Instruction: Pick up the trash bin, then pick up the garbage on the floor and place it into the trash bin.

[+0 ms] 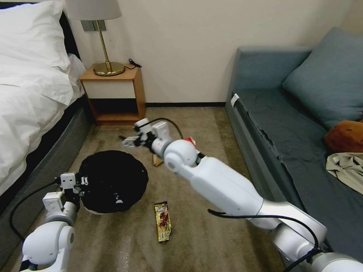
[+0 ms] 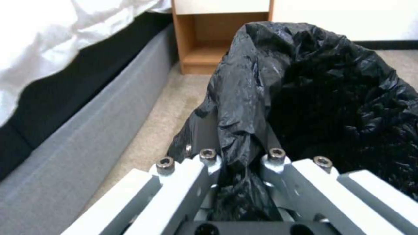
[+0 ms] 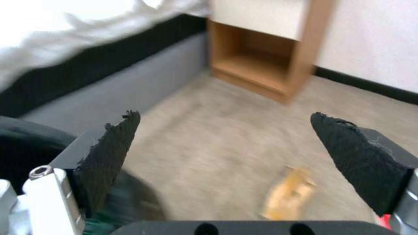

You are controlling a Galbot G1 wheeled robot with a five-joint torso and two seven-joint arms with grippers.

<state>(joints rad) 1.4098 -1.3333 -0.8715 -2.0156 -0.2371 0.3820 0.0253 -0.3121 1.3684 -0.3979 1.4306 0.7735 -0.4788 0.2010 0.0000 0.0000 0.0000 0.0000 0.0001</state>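
Beige carpet (image 1: 196,124) runs between bed (image 1: 30,94) and sofa (image 1: 287,132); the trash bin (image 1: 113,181) sits at 8 o'clock, a snack wrapper (image 1: 163,221) at 6. Left wrist: the left gripper (image 2: 241,153) has its fingers clamped on the bin's black liner. Right wrist: the right gripper (image 3: 226,143) hangs with fingers apart above a tan scrap (image 3: 289,194).

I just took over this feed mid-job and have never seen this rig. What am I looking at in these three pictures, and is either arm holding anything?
It is a two-armed wheeled robot in a bedroom. The wide picture comes from its head camera, the other two from cameras on its wrists. The left gripper is pinching the black bag liner at the rim of the trash bin, beside the bed. The right gripper is open and holds nothing, stretched out over the carpet toward the nightstand. On the floor lie a yellow-brown snack wrapper, a tan paper scrap and a red-and-white packet partly hidden behind the right arm.
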